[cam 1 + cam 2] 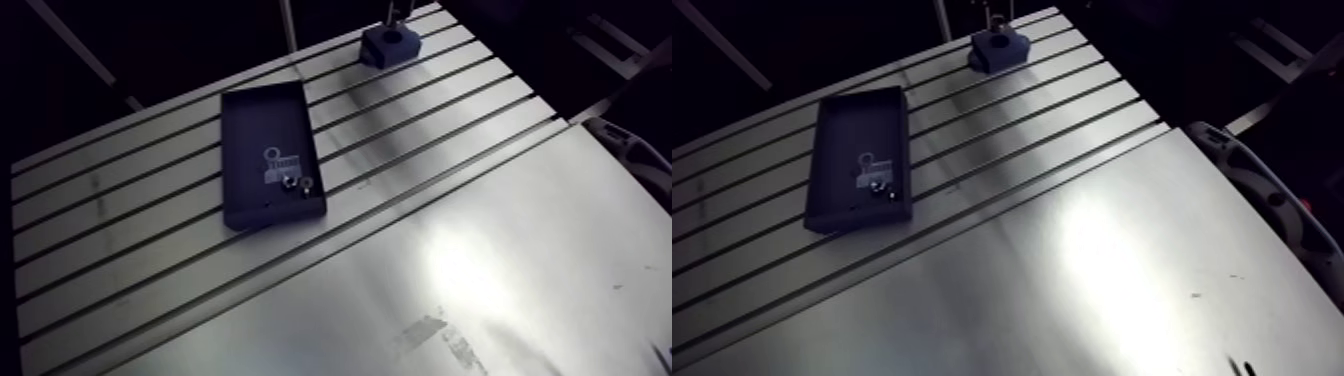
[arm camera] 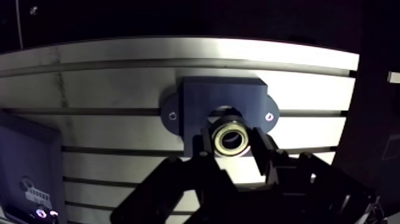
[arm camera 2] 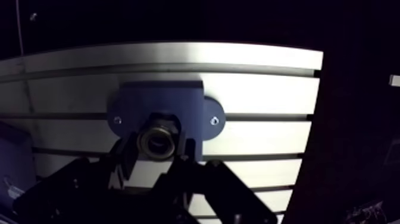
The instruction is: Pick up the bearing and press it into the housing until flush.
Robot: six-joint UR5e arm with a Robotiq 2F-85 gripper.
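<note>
A ring-shaped metal bearing is pinched between my gripper's two dark fingers, which are shut on it. It hangs directly over the round bore of the dark blue housing block, which is screwed to the slotted table through two side ears. How far the bearing has gone into the bore cannot be told. In the arm view the housing stands at the far end of the table, and only the gripper's tip shows above it.
A shallow dark tray lies on the slotted table left of the middle, with a few small metal parts in it. In the wrist view the tray sits off to the gripper's side.
</note>
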